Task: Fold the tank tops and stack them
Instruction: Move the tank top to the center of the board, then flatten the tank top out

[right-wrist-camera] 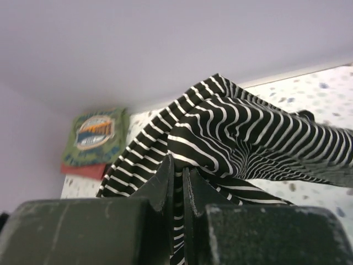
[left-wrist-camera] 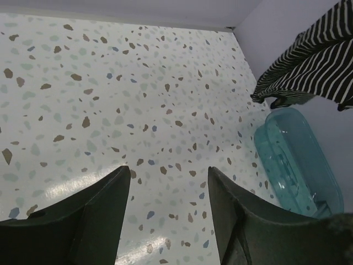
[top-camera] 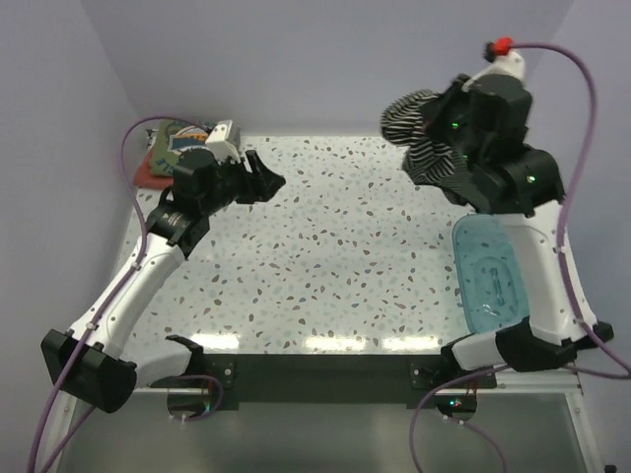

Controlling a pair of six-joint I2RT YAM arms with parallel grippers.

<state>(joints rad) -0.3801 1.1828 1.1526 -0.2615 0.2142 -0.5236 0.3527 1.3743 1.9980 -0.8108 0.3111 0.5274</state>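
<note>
My right gripper (right-wrist-camera: 182, 165) is shut on the black-and-white striped tank top (right-wrist-camera: 237, 132) and holds it bunched in the air over the table's far right; it also shows in the top view (top-camera: 419, 133) and the left wrist view (left-wrist-camera: 314, 55). The folded olive green tank top (top-camera: 175, 138) with its graphic lies on a red one (top-camera: 148, 177) at the far left corner, also in the right wrist view (right-wrist-camera: 94, 135). My left gripper (top-camera: 264, 177) is open and empty above the table next to that stack; its fingers (left-wrist-camera: 105, 210) frame bare tabletop. The mustard top is hidden.
A translucent blue plastic basket (top-camera: 490, 276) stands upright at the right edge of the speckled table (top-camera: 325, 266), below the hanging striped top; it also shows in the left wrist view (left-wrist-camera: 298, 160). Walls close the back and sides.
</note>
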